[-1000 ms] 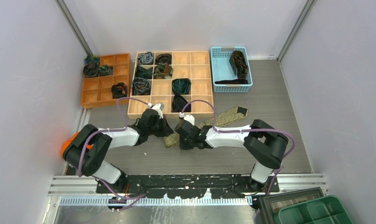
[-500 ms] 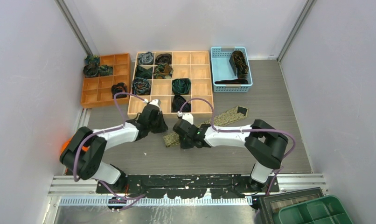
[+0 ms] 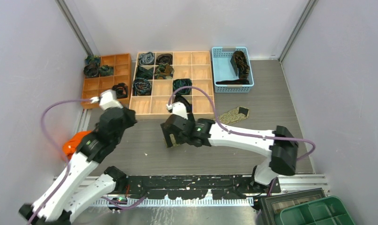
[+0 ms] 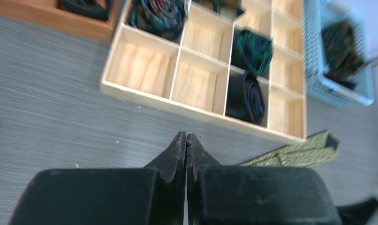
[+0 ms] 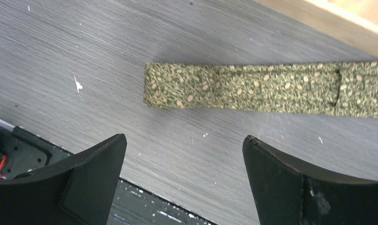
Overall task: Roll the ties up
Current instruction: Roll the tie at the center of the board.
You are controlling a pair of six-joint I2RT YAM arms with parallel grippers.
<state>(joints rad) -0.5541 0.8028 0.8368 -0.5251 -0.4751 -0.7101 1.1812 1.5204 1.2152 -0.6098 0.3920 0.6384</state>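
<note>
The right gripper [image 5: 182,152] has its black fingers spread wide and holds nothing; just past them the olive-gold tie [image 5: 253,91] lies flat on the grey table [image 5: 84,56]; it is a long thin strip with little leaf shapes all over, and its end looks folded over once; the left gripper [image 4: 186,140] is off to the side, fingers pressed together on nothing; farther back, the wooden tray [image 4: 177,104] holds rolled ties, one a dark green tie [image 4: 253,44]; a black-brown tie [image 4: 339,49] sits in the blue basket [image 4: 318,86].
</note>
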